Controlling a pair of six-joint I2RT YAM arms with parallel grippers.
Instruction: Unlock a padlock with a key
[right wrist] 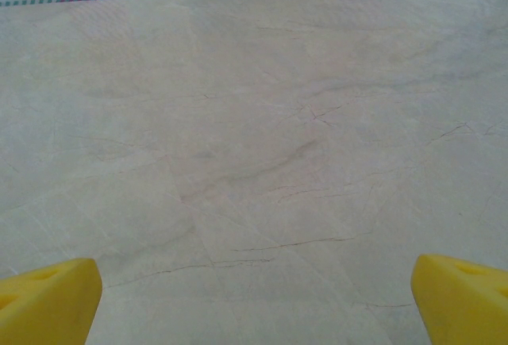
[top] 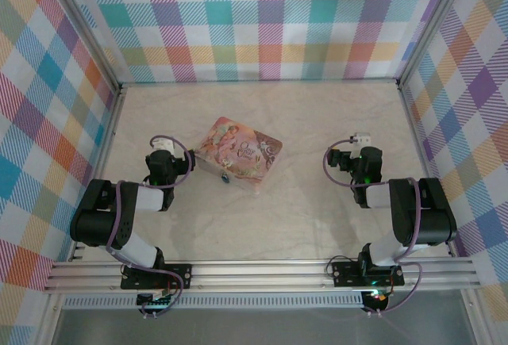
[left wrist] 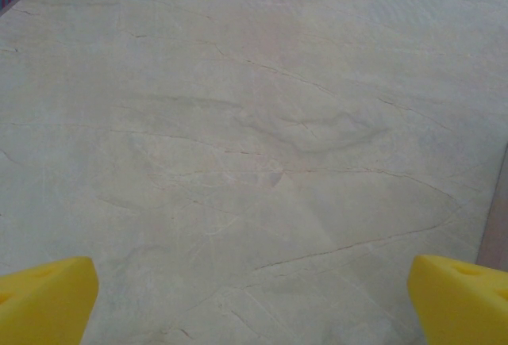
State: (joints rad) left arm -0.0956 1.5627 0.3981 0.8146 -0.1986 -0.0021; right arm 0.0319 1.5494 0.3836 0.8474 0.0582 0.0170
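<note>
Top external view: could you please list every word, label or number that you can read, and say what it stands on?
One label can be read.
Pink illustrated rectangular box: its top bears a decorative picture; the lettering on it reads "Once upon a Time".

Lab test cell, plaid walls (top: 262, 20), aluminium rails (top: 262, 274)

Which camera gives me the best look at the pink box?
Top external: the pink box lies whole, just beside the left gripper. The wrist views give tabletop between yellow fingertips.
</note>
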